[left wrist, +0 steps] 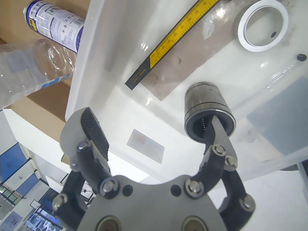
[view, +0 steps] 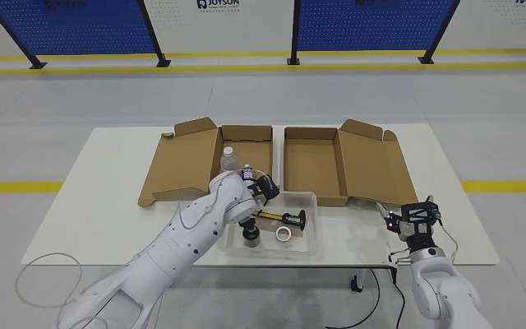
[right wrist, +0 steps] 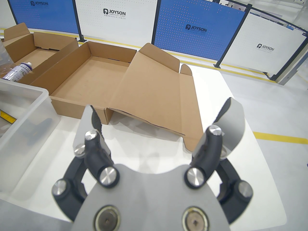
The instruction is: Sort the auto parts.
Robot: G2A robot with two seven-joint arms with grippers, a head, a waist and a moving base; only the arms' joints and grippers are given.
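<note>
A clear plastic bin [view: 311, 200] [left wrist: 101, 56] at the table's front holds a metal linear bearing [left wrist: 207, 108] [view: 251, 239], a yellow-scaled caliper [left wrist: 178, 33] [view: 279, 217] and a white tape ring [left wrist: 263, 25] [view: 283, 234]. My left gripper [left wrist: 154, 123] hangs open over the bin; one fingertip [left wrist: 217, 126] pokes into the bearing's bore, the other pad stands well apart. In the left cardboard box [view: 246, 152] lie a spray can [left wrist: 54, 25] [right wrist: 19, 70] and a clear plastic bottle [left wrist: 31, 66] [view: 229, 158]. My right gripper [right wrist: 160, 117] [view: 409, 219] is open at the table's front right, holding nothing.
An open cardboard box [view: 312, 164] [right wrist: 89, 73] with nothing inside stands right of the first, its lid flap [view: 370, 169] lying flat on the table. Bare white tabletop [view: 99, 197] stretches left of the boxes. Blue and white partition panels [right wrist: 197, 27] stand behind.
</note>
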